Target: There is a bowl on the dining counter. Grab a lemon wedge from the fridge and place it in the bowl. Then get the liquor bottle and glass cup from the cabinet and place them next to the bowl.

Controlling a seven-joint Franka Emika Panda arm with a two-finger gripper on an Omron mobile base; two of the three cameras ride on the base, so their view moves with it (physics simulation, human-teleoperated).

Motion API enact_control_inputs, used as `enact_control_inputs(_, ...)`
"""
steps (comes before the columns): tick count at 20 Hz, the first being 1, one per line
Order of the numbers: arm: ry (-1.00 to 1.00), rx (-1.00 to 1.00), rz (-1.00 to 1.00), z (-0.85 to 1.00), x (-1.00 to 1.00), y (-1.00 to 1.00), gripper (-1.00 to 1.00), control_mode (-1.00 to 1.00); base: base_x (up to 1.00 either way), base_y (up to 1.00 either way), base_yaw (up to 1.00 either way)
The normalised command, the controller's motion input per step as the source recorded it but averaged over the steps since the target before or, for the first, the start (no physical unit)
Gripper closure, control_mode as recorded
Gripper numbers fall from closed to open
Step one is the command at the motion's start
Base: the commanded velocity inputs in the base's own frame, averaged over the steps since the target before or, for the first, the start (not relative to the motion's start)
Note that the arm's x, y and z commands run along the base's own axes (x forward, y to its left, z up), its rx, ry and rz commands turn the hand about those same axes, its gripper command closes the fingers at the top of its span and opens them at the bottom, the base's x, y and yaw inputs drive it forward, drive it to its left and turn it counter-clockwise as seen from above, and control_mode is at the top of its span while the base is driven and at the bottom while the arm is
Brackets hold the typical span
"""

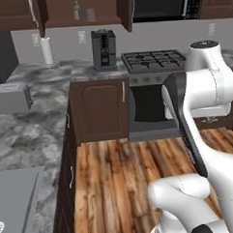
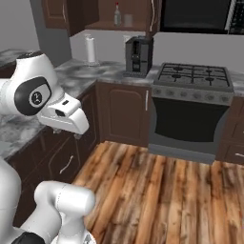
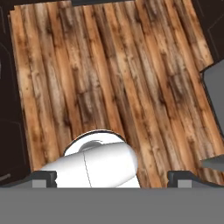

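Pincer (image 3: 112, 177) released: the two dark tips sit far apart at the bottom of the hand view, nothing between them, pointing down at the wood plank floor (image 3: 109, 70).

Cabinet (image 1: 79, 9) on the wall is open, dark brown, doors swung out. On its shelf the liquor bottle (image 1: 76, 9), red cap and long neck, stands upright with the glass cup (image 1: 90, 14) just beside it on the stove side, apart from it. Same pair in the right base view: bottle (image 2: 117, 14), cup (image 2: 127, 20).

Below the cabinet, on the marbled bench (image 1: 53, 73): white paper towel roll (image 1: 47, 51) near the wall, dark coffee machine (image 1: 104, 49) next to the gas stove (image 1: 152, 61). Toaster (image 1: 11, 97) on the near bench run at left. Black oven door (image 2: 186, 121) under the stove, microwave (image 2: 200, 14) above it.

Arm is folded low over the floor, well apart from the cabinet.
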Motion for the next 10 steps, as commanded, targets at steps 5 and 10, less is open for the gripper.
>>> enact_control_inputs(5,0.00,0.00,0.00,0.00,0.00,0.00,-1.00,1.00,1.00,0.12,0.02)
enact_control_inputs(10,0.00,0.00,0.00,0.00,0.00,0.00,-1.00,1.00,1.00,0.23,0.02)
